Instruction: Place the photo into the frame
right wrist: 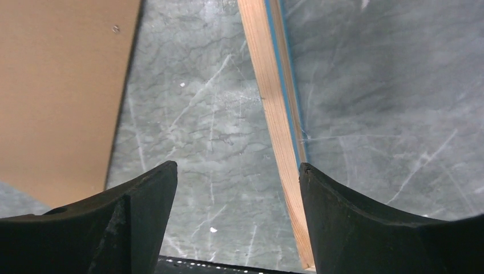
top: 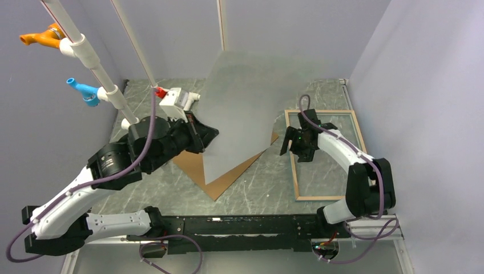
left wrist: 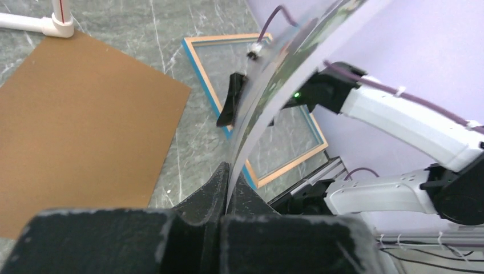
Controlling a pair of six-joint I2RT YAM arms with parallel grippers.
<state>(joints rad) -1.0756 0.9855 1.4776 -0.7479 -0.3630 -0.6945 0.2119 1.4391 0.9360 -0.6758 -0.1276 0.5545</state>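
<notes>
My left gripper (top: 212,135) is shut on the edge of the photo (top: 242,108) and holds it up off the table, white back toward the top camera. In the left wrist view the photo (left wrist: 274,85) curves up from my shut left gripper (left wrist: 231,180), its printed side partly showing. The frame (top: 326,154) lies flat at the right, light wood face up, blue on its inner edge. My right gripper (top: 295,151) hangs open and empty over the frame's left rail (right wrist: 279,131), one finger on each side of it.
A plain brown backing board (top: 220,171) lies flat mid-table, partly under the raised photo; it also shows in the left wrist view (left wrist: 80,125) and the right wrist view (right wrist: 63,85). White pipes (top: 91,57) with orange and blue clips stand back left. Grey walls close in three sides.
</notes>
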